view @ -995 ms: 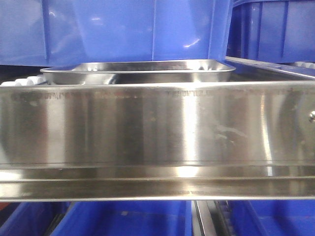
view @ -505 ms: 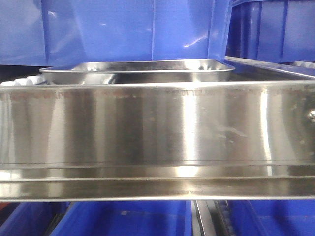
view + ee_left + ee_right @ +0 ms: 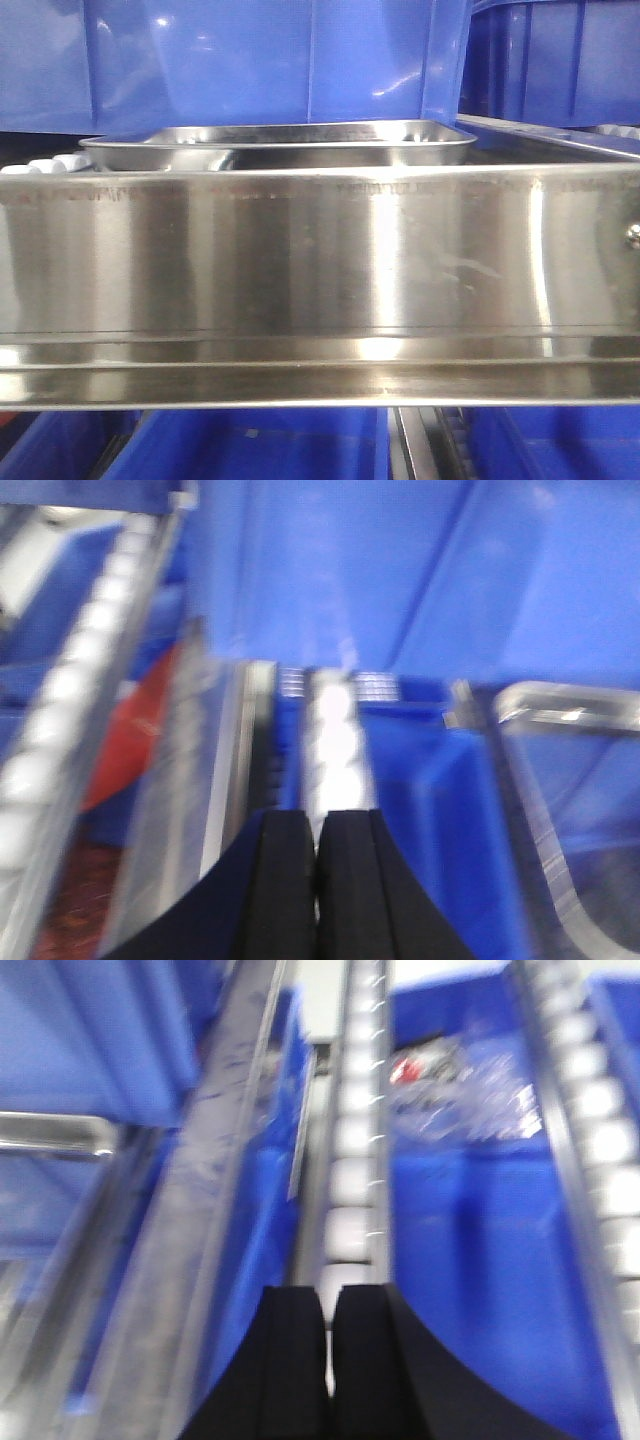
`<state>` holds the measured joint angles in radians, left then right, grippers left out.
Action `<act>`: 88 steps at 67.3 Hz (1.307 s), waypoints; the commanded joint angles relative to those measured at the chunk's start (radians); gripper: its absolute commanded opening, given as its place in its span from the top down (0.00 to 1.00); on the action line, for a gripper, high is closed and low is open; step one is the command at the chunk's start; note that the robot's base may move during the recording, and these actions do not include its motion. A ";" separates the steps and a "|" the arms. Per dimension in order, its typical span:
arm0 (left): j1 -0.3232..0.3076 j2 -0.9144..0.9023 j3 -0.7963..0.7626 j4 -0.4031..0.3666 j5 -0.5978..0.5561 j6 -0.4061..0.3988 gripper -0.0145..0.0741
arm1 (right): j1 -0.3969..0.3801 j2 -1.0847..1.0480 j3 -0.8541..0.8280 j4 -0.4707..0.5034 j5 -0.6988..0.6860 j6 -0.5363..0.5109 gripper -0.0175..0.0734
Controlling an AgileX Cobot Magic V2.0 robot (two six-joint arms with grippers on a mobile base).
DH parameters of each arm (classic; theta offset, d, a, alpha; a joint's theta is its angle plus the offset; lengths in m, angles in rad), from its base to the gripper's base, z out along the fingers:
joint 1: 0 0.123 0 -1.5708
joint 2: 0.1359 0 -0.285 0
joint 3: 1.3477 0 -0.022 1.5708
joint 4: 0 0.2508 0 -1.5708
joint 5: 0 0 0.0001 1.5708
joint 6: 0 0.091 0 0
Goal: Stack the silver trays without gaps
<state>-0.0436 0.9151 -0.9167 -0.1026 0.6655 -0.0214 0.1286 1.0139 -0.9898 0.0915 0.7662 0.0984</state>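
Front cam: the trays sit on the shelf just behind the rail, centre-left, level, backed by blue bins. There seems to be more than one rim there, one inside the other, but I can't tell how snug. The rail fills the middle of the view, w/ faint marks along its top edge that are too small to read and a screw at far right. White rollers peek out at left, and more blue bins show below. Left wrist cam, v. blurred: the left gripper is narrow, black fingers all but touching w/ nothing between them, and it hangs over a roller track between bins. A red patch is at left and a shiny rounded rim at far right, prob. a tray but too smeared to be sure. Right wrist cam, also blurred: the right gripper is narrow too, just a sliver of gap and nothing held, over rollers beside a steel strip. Neither gripper is near the trays in the front view.
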 commanded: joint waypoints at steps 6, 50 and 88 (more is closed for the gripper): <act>-0.094 0.106 -0.116 0.067 0.047 -0.177 0.85 | 0.106 0.089 -0.070 -0.131 0.049 0.228 0.82; -0.459 0.591 -0.495 0.338 0.445 -0.497 0.85 | 0.337 0.492 -0.469 -0.169 0.394 0.425 0.82; -0.457 0.713 -0.558 0.276 0.444 -0.496 0.85 | 0.380 0.625 -0.486 -0.169 0.327 0.453 0.82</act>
<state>-0.4956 1.6251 -1.4671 0.1782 1.1109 -0.5201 0.5076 1.6402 -1.4666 -0.0617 1.1189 0.5489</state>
